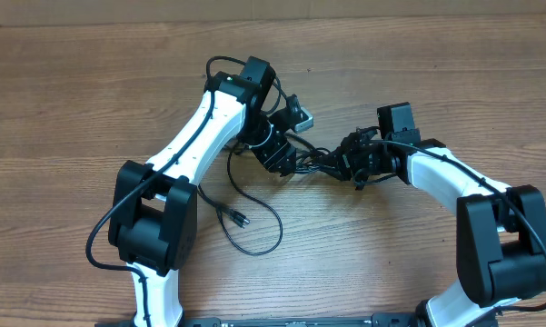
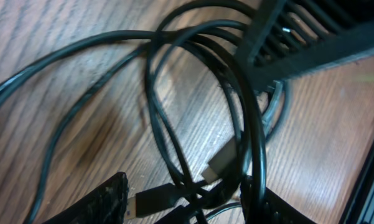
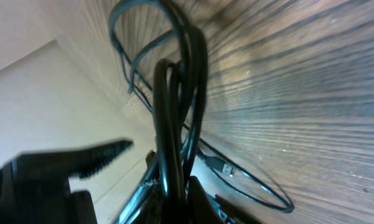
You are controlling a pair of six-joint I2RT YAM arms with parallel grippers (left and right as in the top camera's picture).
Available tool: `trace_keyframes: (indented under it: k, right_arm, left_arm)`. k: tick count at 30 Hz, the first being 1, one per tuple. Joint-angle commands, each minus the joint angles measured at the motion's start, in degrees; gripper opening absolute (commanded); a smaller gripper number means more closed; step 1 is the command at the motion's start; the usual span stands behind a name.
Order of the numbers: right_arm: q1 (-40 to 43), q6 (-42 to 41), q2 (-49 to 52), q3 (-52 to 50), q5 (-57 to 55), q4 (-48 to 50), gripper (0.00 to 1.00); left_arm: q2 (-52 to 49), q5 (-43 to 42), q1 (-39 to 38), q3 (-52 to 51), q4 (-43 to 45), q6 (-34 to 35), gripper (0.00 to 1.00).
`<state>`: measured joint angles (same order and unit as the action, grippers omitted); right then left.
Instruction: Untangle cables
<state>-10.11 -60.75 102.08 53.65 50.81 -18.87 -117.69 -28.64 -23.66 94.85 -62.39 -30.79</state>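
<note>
Light, limp cables [image 3: 174, 106]: right gripper [image 1: 347, 168] jaws pinch them; left gripper [image 1: 291, 163] jaws stand apart, apparently straddling strands; grasp near ends.

Evenly, softly lit from above; sharp overhead. Blurred in both wrist views: smeared thin black flexible cables [image 2: 174, 112], pale glare on brown wood-grain table [image 3: 311, 93] toward three o'clock.

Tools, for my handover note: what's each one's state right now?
Left tool: open, cables loose between.
Right tool: closed on the cables.
</note>
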Motion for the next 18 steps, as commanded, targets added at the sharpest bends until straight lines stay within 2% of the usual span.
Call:
trace_keyframes:
  k: [1, 11, 18]
  right_arm:
    - [0.2, 1.0, 0.2, 0.7, 3.6, 0.3, 0.04]
    - [0.2, 1.2, 0.2, 0.7, 4.4, 0.4, 0.04]
    - [0.2, 1.2, 0.2, 0.7, 5.3, 0.6, 0.04]
  left_arm:
    - [-0.2, 3.4, -1.1, 0.1, 1.0, 3.9, 0.57]
    - [-0.2, 5.1, -4.2, 0.1, 1.5, 4.0, 0.62]
    - [-0.2, 6.2, -5.2, 0.1, 1.6, 4.0, 0.56]
